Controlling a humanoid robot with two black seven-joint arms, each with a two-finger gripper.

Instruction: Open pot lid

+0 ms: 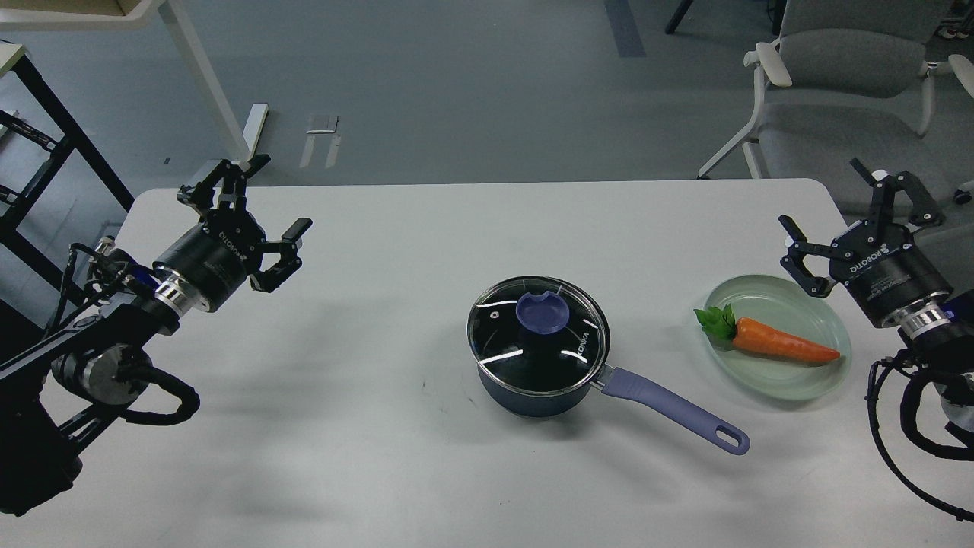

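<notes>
1. The lid (539,335) sits closed on the pot (533,388) at your surface's (380,457) middle, handle (670,411) pointing near-right.
2. Your left gripper (262,202) hangs far left, fingers spread, empty.
3. Your right gripper (856,202) hangs far right, spread, empty, beside the plate (784,380) holding a carrot (776,342).

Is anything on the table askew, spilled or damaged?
Nothing stands out. The lid sits flat on the pot, the carrot lies inside the plate, and both grippers, left and right, are open, away from them.
</notes>
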